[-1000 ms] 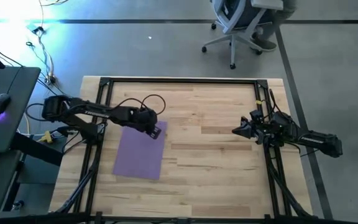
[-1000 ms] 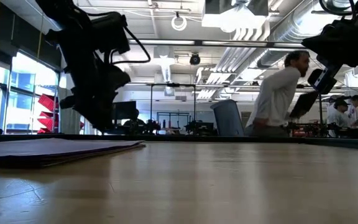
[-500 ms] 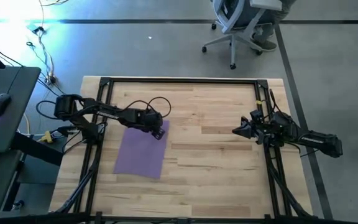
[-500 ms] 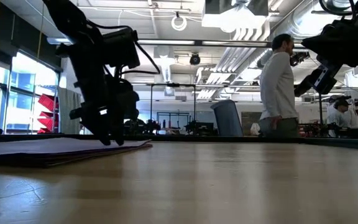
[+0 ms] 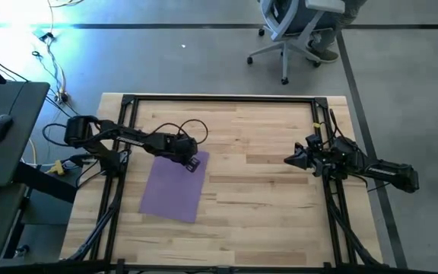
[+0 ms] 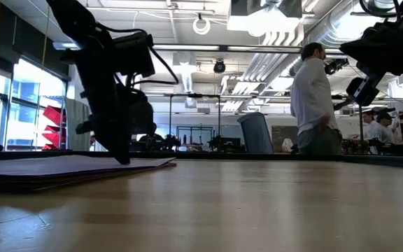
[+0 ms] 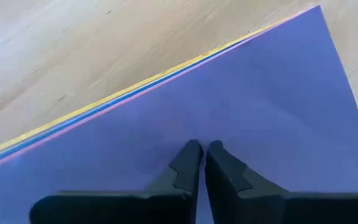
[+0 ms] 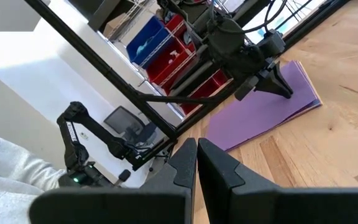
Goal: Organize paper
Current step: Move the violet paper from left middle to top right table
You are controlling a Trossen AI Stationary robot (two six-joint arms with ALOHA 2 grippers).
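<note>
The thin purple paper sheets (image 5: pixel 172 187) look matt and smooth. The light butcher-block wooden table (image 5: pixel 265 198) shows fine grain with a soft sheen. The black left gripper (image 7: pixel 201 155) looks like matt plastic.

Purple on top of the paper (image 5: pixel 172 186), and along the stack's edge thin stripes of pink, blue and yellow peek out. The worktop (image 5: pixel 265 190) is pale blond wood with streaky grain, framed in black. Both arms are dark, the left one's black fingers (image 7: pixel 188 163) on the purple sheet. Grey floor (image 5: pixel 166 61), white office chair (image 5: pixel 287 34), red and blue bins (image 8: pixel 166 53).
</note>
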